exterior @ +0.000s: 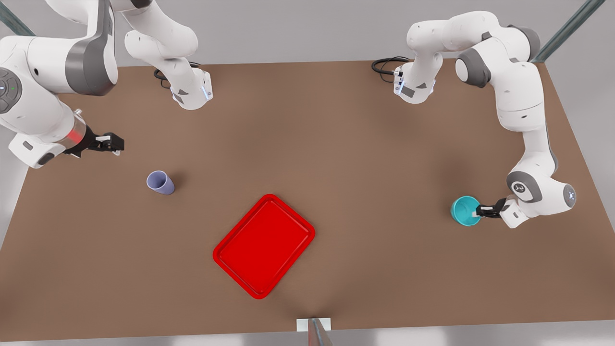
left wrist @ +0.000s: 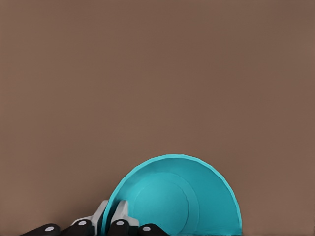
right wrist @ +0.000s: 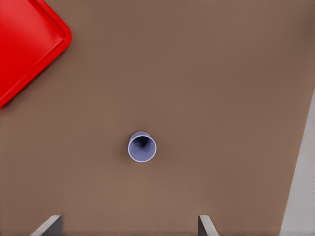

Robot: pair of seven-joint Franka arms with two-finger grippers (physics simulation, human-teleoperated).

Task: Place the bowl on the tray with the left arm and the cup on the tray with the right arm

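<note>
Bowl (exterior: 464, 210) rim in L end effector (exterior: 479, 211)

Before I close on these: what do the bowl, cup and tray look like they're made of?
All simulator renders, so only looks.
Turquoise bowl: smooth, plastic-like; thin rim, soft sheen. The left gripper pinches its rim.
Lavender cup: matte, plastic-like, thin wall, uniform color.
Red tray: glossy moulded plastic look, rounded raised rim.
The right gripper waits open above the table.
</note>
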